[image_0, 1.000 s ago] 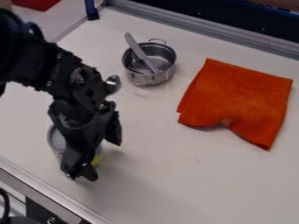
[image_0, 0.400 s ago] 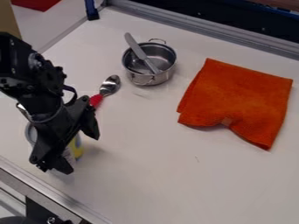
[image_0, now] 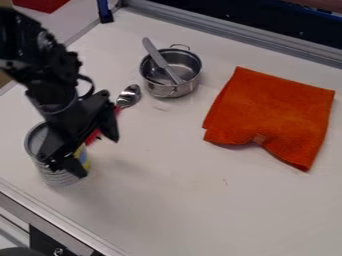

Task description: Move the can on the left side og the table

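Pale table (image_0: 194, 205), ribbed, yellow-marked can (image_0: 55, 176)

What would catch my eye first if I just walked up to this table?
Probably the bright orange cloth, spread on the white table at the right of the view. Next, the black robot gripper at the left, over a metal can near the table's edge. Then perhaps the small shiny pot toward the back, with a knife leaning in it.
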